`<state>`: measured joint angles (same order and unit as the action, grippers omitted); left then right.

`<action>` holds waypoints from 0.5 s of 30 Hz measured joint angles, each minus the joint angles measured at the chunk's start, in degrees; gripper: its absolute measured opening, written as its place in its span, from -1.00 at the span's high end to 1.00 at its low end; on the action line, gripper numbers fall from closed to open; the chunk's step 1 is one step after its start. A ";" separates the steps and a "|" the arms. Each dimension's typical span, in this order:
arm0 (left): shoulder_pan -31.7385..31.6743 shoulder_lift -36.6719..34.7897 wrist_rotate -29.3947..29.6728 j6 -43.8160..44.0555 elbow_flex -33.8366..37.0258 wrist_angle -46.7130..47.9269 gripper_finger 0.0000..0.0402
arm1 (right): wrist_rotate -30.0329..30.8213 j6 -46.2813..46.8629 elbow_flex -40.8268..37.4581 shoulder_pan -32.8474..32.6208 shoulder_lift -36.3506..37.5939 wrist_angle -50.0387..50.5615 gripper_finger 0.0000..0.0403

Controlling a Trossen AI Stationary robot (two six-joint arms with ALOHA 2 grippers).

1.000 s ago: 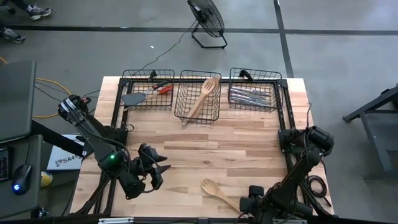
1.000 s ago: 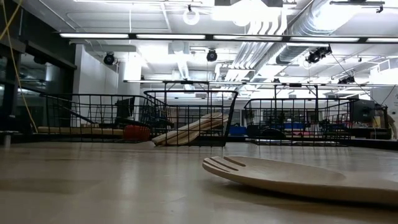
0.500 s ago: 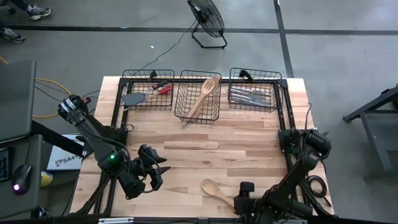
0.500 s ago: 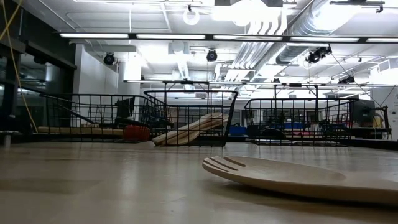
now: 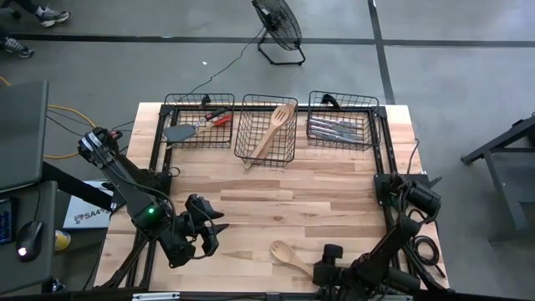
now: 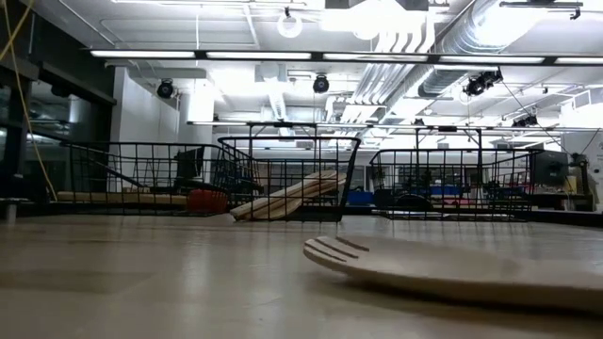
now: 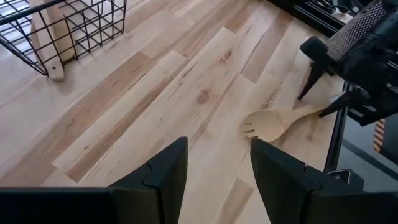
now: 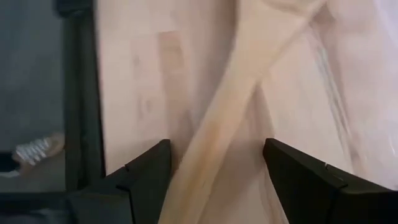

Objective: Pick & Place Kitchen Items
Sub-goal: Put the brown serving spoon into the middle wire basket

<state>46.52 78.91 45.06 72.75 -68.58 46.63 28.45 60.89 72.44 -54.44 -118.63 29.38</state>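
Over the last second the right end effector (image 5: 328,266) has slid along the tabletop's (image 5: 326,196) near edge to the wooden fork (image 5: 292,256); its fingers are spread either side of the handle, not yet clamped. The left end effector (image 5: 213,227) waits, also spread, near the left edge. Grasp looks imminent.

The wooden fork's (image 8: 233,118) handle ran blurred between the right gripper's (image 8: 214,180) jaws, both ends cut off.
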 joint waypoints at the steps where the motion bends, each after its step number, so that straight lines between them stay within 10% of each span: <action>1: 0.00 0.00 0.00 0.00 0.00 0.00 0.14 | -0.66 2.40 0.03 0.25 0.00 1.13 -0.25; 8: 0.00 0.00 -0.02 0.00 0.00 0.24 0.14 | -6.19 7.09 -0.10 2.28 0.09 2.07 -0.19; 15: 0.00 0.00 -0.04 0.00 -0.02 0.22 0.14 | -8.41 7.19 -0.13 3.38 0.18 3.60 0.29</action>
<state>46.52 78.91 45.01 72.75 -68.60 46.85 20.05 68.07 72.31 -51.06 -118.45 32.98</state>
